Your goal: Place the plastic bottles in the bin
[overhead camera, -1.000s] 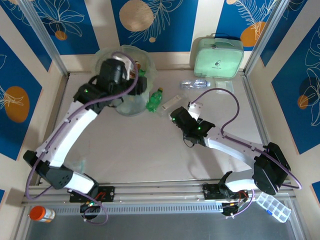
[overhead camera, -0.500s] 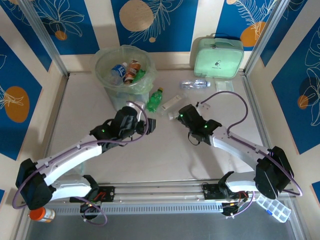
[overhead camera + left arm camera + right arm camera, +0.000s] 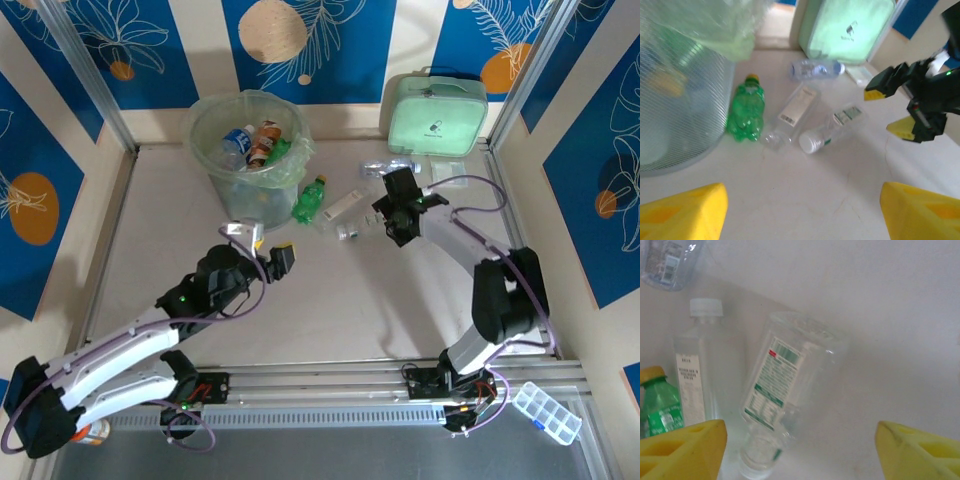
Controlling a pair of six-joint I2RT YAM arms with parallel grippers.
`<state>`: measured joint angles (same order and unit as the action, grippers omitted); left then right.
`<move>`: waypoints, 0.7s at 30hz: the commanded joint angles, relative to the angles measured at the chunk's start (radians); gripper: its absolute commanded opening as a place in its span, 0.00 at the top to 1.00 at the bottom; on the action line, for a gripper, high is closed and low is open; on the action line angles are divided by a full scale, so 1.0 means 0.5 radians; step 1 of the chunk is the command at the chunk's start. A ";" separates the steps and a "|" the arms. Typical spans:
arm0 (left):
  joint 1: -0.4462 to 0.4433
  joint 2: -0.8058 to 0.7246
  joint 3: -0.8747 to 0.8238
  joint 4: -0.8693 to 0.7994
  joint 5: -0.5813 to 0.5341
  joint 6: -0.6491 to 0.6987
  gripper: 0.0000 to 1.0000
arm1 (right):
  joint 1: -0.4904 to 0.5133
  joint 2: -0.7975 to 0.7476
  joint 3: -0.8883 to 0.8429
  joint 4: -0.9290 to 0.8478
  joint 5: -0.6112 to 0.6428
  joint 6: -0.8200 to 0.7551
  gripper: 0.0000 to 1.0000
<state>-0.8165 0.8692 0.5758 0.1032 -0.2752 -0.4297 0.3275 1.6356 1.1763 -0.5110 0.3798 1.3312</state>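
The bin [image 3: 243, 143], a round bucket with a pale green liner, stands at the back left with several bottles inside. A green yellow-capped bottle [image 3: 310, 198] lies beside it. Right of that lie a long clear bottle [image 3: 345, 205] and a clear white-capped bottle [image 3: 352, 230] [image 3: 785, 385]. A blue-labelled clear bottle [image 3: 390, 167] lies farther back. My right gripper [image 3: 378, 212] [image 3: 800, 450] is open, the white-capped bottle's neck low between its fingers, ungripped. My left gripper [image 3: 265, 240] [image 3: 802, 220] is open over bare table, short of the bottles [image 3: 832, 127].
A mint-green zipped case [image 3: 436, 112] stands at the back right, with a flat clear packet [image 3: 446, 168] in front of it. An orange-capped jar [image 3: 85, 430] and a clear compartment box [image 3: 545, 412] lie beyond the near rail. The bin wall [image 3: 675, 100] is close on the left gripper's left.
The left arm has swung from over the bin back down to the middle of the table, empty. The right gripper has moved toward the far side, up to the clear bottles.
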 commanded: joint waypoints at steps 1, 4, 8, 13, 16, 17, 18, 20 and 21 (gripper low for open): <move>-0.005 -0.097 -0.080 0.083 -0.213 -0.021 0.21 | -0.072 0.208 0.176 -0.145 -0.211 0.232 0.17; -0.007 -0.163 -0.086 0.043 -0.267 -0.022 0.21 | -0.093 0.393 0.361 -0.276 -0.250 0.316 0.15; -0.006 -0.242 -0.108 0.038 -0.293 -0.030 0.21 | -0.098 0.549 0.497 -0.345 -0.221 0.377 0.16; -0.005 -0.269 -0.121 0.039 -0.339 -0.022 0.21 | -0.115 0.661 0.546 -0.395 -0.225 0.443 0.22; -0.005 -0.258 -0.121 0.039 -0.357 -0.024 0.21 | -0.113 0.662 0.492 -0.337 -0.216 0.437 0.28; -0.005 -0.254 -0.118 0.033 -0.370 -0.029 0.21 | -0.114 0.662 0.483 -0.342 -0.208 0.441 0.30; -0.007 -0.246 -0.112 0.025 -0.383 -0.032 0.21 | -0.114 0.662 0.475 -0.340 -0.199 0.432 0.32; -0.005 -0.237 -0.109 0.018 -0.392 -0.030 0.21 | -0.121 0.655 0.454 -0.346 -0.191 0.433 0.36; -0.005 -0.233 -0.109 0.018 -0.397 -0.030 0.21 | -0.127 0.640 0.433 -0.339 -0.194 0.433 0.38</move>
<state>-0.8165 0.7483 0.5278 0.1120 -0.4438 -0.4404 0.2729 1.9617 1.4239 -0.6487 0.2832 1.5284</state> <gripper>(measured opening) 0.791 0.633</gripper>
